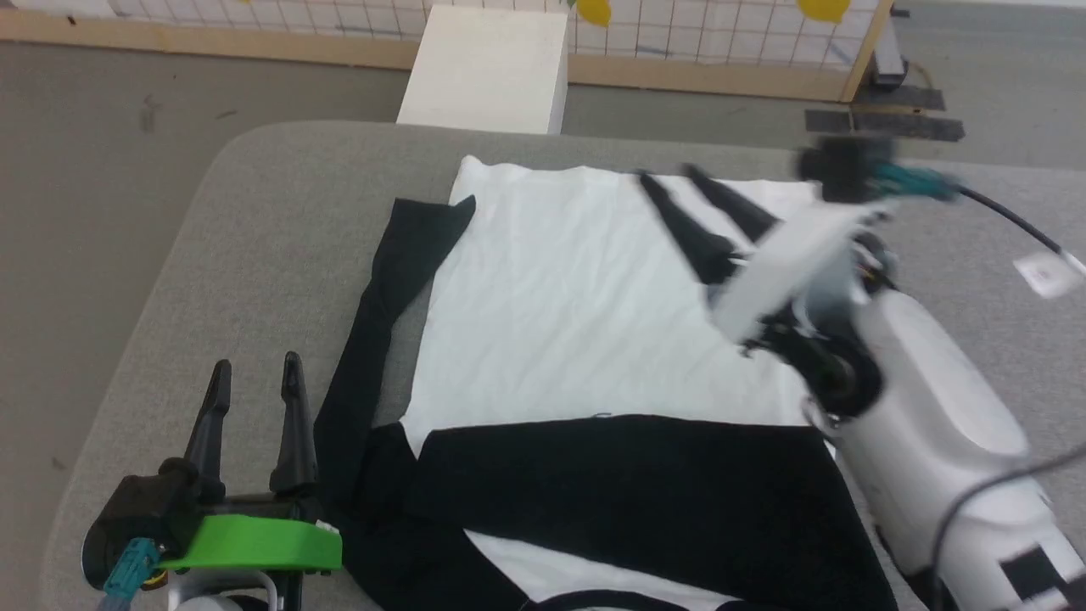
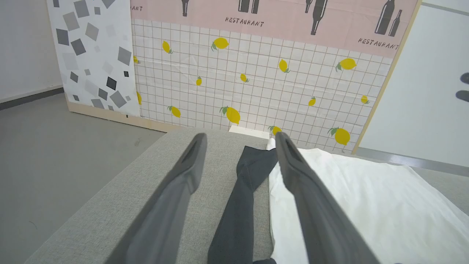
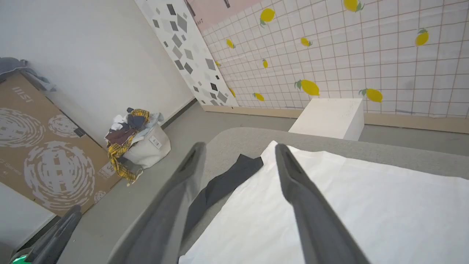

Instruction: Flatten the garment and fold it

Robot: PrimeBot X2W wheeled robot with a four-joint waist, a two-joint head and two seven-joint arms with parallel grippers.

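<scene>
The garment point(image 1: 577, 314) lies spread on the grey padded table point(image 1: 280, 187), white body flat. One long black sleeve point(image 1: 382, 314) stretches along its left side. A wide black part point(image 1: 628, 492) lies folded across the near end. My right gripper point(image 1: 668, 175) hovers open over the garment's far right part, blurred, with nothing between its fingers. The right wrist view shows the open right gripper point(image 3: 239, 146) above the white cloth point(image 3: 348, 205). My left gripper point(image 1: 257, 365) stands open at the table's near left, just left of the sleeve. In the left wrist view, the left gripper point(image 2: 240, 136) frames the sleeve point(image 2: 242, 205).
A white box point(image 1: 488, 68) stands on the floor beyond the table's far edge, before a lemon-print partition point(image 2: 256, 84). On the floor off to the left sit a laundry basket point(image 3: 141, 141) heaped with clothes and a big cardboard box point(image 3: 44, 146).
</scene>
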